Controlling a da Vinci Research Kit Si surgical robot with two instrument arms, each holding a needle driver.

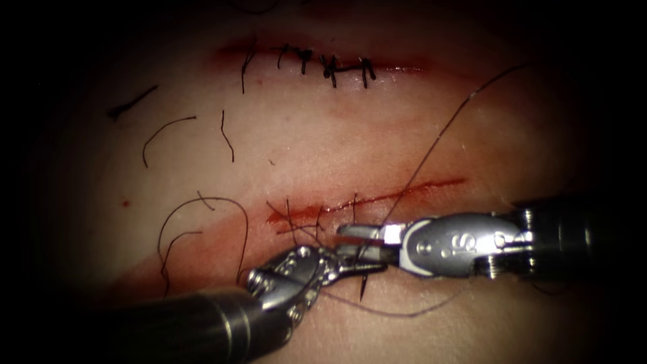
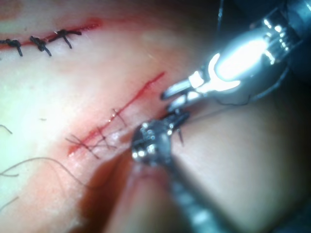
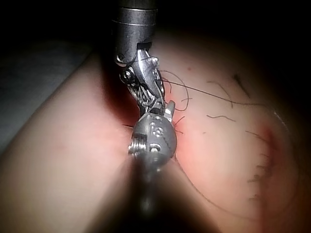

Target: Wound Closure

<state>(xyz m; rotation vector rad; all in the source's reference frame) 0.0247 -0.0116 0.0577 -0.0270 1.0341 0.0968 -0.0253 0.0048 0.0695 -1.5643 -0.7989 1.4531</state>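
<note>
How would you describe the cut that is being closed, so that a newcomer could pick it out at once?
Start at the pale tissue, which carries two red lines. The upper cut, near the far edge, is crossed by a row of dark knotted stitches. The open cut is the lower, slanted line just above the two end effectors' tips; only its left end has a few thin strands of thread across it, and the rest lies bare.

Whether either pincer grips the needle [image 1: 364, 286] is too unclear.
</note>
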